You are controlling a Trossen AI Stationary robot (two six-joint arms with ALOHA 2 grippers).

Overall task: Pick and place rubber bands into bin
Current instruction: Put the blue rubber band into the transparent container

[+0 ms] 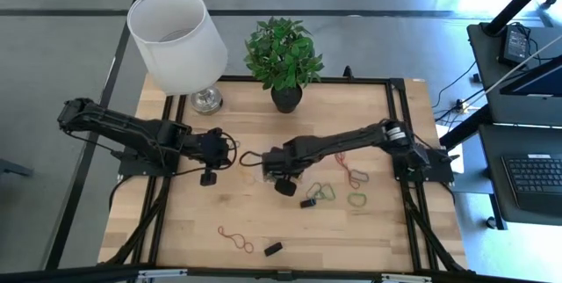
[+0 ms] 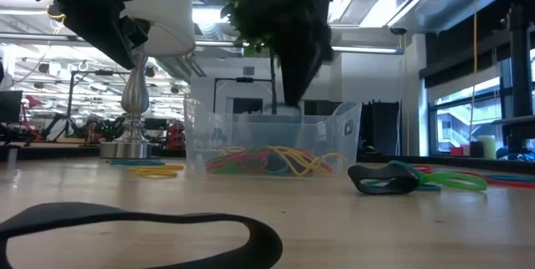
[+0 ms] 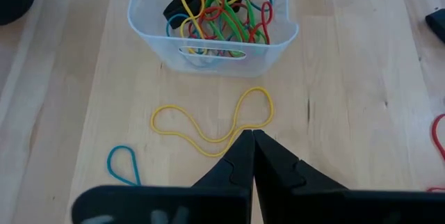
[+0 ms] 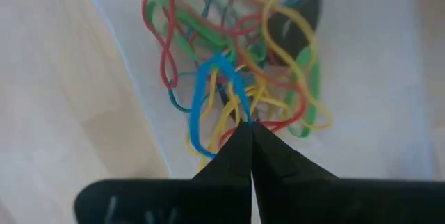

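rubber bands (image 3: 215, 8) in bin (image 3: 160, 43) | right end effector (image 4: 249, 128) closed above them | left end effector (image 3: 252, 137) closed | no readable writing

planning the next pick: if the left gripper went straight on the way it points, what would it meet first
Probably the yellow rubber band lying on the table just ahead of the shut left gripper; beyond it stands the bin. Depth is uncertain.

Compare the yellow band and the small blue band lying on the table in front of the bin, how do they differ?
The yellow band is a long, pinched, wavy loop; the blue band is a short teardrop loop. The yellow band lies nearer the bin and reaches the left gripper, which is shut; the blue band lies off to the side. Both lie flat on the wood, outside the bin.
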